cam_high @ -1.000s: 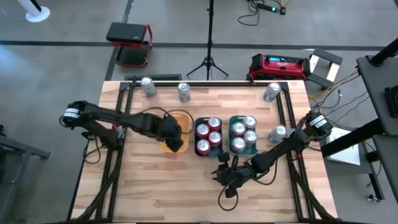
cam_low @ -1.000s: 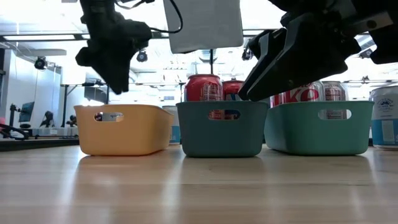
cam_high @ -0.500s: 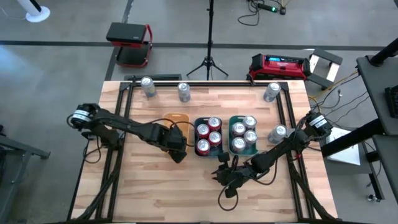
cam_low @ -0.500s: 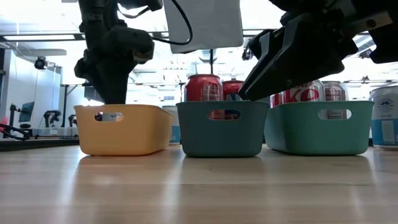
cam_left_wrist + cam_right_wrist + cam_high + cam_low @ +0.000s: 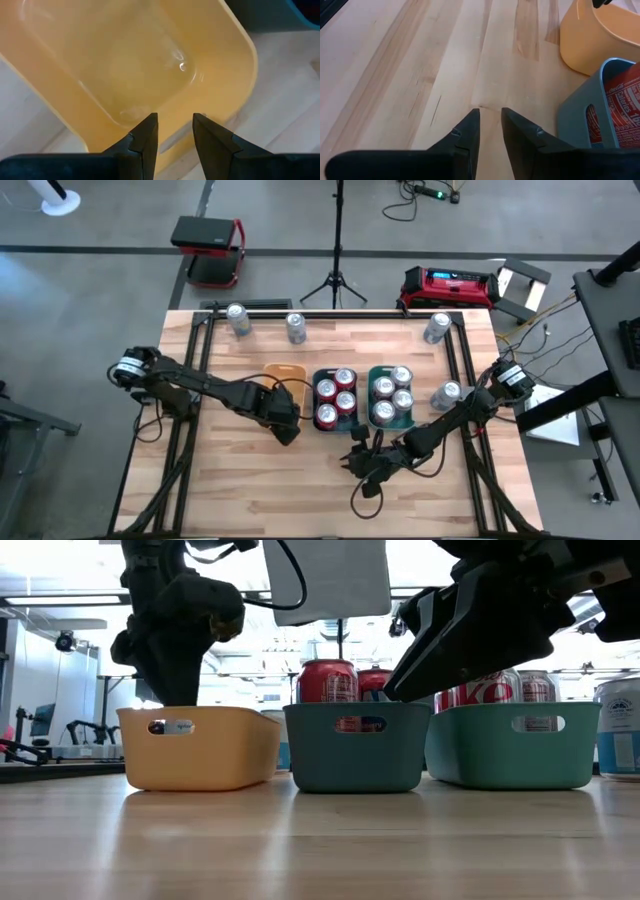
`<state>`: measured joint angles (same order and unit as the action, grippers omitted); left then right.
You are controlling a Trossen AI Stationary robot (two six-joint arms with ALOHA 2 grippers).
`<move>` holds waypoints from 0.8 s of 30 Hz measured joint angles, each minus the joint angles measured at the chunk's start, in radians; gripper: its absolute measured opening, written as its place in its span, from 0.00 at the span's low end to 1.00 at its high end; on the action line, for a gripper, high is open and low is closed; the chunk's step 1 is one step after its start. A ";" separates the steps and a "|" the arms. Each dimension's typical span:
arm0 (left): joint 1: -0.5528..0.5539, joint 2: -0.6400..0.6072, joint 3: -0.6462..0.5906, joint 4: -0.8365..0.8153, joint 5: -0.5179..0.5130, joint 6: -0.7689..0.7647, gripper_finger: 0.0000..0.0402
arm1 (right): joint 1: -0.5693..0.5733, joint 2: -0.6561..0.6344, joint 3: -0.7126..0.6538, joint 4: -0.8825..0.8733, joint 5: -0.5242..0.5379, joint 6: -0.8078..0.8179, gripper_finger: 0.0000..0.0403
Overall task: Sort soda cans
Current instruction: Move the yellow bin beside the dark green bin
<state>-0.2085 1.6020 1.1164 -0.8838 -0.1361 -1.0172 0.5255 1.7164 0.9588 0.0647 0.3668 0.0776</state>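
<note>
My left gripper, fingers a little apart w/ nothing between, hangs over the yellow bin, empty per wrist cam only, so I'd lift clear, then fetch the loose cans at table's 12 o'clock edge; right gripper, also slightly parted, waits near 6.

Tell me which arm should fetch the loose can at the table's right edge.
Right, probably. That can stands beside the right arm; the left gripper is across the table at the yellow bin.
</note>
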 joint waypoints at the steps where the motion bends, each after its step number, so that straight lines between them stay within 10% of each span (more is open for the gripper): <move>1: 0.000 0.000 0.000 -0.006 -0.001 -0.003 0.27 | 0.000 0.000 0.000 0.000 0.000 0.000 0.20; 24: 0.029 0.000 -0.002 -0.180 0.119 -0.209 0.27 | 0.000 0.000 0.000 0.000 0.000 0.000 0.17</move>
<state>-0.1791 1.6016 1.1149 -1.0636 -0.0169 -1.2267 0.5255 1.7164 0.9588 0.0650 0.3668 0.0776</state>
